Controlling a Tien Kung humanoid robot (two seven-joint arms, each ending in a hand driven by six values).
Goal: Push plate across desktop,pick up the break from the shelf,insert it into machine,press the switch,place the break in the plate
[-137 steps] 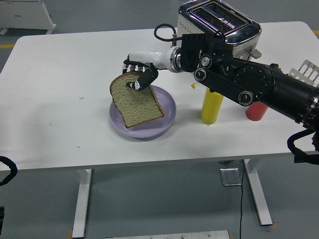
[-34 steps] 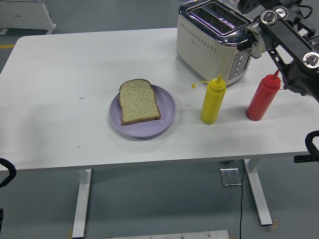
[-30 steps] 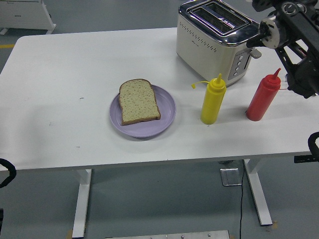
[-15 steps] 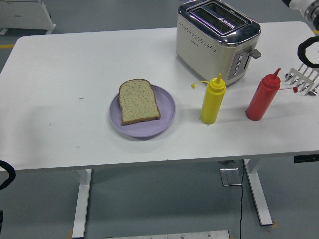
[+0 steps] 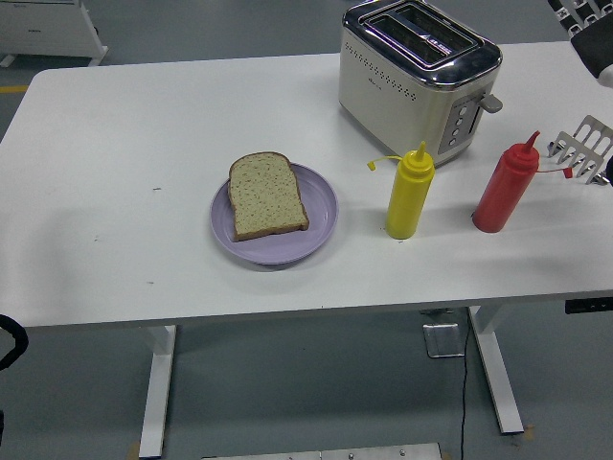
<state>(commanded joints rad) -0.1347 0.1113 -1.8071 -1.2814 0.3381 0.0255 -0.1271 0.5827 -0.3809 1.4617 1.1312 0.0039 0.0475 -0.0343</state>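
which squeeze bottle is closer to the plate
The yellow bottle; it stands just right of the plate, while the red bottle stands farther right.

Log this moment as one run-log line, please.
bread: flat on plate | toaster: slots empty | hands: off table

My white table (image 5: 144, 125) stands on white legs (image 5: 158, 391) over a grey-blue floor (image 5: 316, 383) that looks smooth and evenly lit. A black cable (image 5: 464, 402) hangs down near the right-hand leg. Far off at the upper left sits a pale cabinet (image 5: 43, 29), with a strip of yellow line (image 5: 11, 88) on the floor beside it.
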